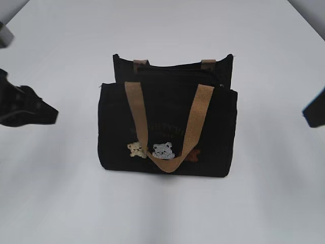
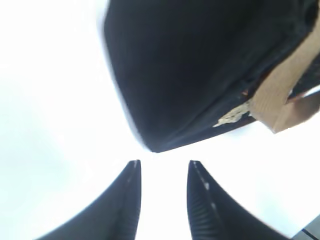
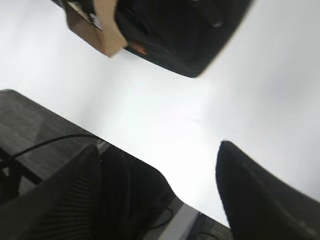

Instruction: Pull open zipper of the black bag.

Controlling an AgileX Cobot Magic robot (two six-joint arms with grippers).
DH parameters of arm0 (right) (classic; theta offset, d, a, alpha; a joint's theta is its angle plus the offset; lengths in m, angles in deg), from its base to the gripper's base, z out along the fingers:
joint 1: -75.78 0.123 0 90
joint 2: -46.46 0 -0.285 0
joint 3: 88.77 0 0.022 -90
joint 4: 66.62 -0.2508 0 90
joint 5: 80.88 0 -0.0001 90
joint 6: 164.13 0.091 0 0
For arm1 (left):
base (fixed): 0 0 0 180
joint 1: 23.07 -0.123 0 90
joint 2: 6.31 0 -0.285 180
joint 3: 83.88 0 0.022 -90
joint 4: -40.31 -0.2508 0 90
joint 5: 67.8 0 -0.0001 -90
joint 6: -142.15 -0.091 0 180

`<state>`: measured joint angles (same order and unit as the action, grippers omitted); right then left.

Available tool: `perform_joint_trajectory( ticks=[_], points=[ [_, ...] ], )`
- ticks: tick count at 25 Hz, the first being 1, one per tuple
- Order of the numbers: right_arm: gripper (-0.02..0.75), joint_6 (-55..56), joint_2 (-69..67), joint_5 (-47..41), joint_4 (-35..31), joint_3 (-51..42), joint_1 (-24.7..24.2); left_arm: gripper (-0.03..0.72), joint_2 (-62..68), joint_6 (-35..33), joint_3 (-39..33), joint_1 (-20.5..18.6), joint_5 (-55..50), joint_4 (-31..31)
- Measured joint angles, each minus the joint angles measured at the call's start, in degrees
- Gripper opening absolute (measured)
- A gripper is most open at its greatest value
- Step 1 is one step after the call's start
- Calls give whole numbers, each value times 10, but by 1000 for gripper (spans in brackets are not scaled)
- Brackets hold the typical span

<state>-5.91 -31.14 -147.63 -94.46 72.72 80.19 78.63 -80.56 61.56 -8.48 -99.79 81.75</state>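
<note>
The black bag (image 1: 167, 127) stands upright mid-table, its tan handle (image 1: 195, 122) hanging over the front down past the little bear patches (image 1: 163, 150). Its top (image 1: 175, 71) looks slack between the front and back panels; I cannot make out the zipper pull. My left gripper (image 1: 50, 116) is at the left edge, well clear of the bag. In the left wrist view it (image 2: 162, 167) is closing and empty, just short of the bag's corner (image 2: 200, 75). My right gripper (image 1: 312, 113) is at the far right; its (image 3: 157, 150) fingers stand wide open with nothing between them, away from the bag (image 3: 180, 30).
The white table (image 1: 162, 213) surrounds the bag on all sides. In the right wrist view the table's edge (image 3: 125, 150) shows, with dark floor and a cable (image 3: 45, 142) below it.
</note>
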Motion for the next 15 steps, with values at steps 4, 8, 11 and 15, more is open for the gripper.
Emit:
perform_joint_trajectory(
  ticks=[4,8,11,15],
  points=[
    [547,42,117,-3,81,-65,0,221,-138,184,0,0,-33,-145],
    [547,77,274,-9,148,-149,0,220,-295,276,0,0,-109,-226],
    [547,99,379,-12,172,-202,0,218,-414,335,-1,0,-165,-293],
    [547,104,507,-12,191,-258,0,218,-532,357,-15,0,-238,-358]
  ],
)
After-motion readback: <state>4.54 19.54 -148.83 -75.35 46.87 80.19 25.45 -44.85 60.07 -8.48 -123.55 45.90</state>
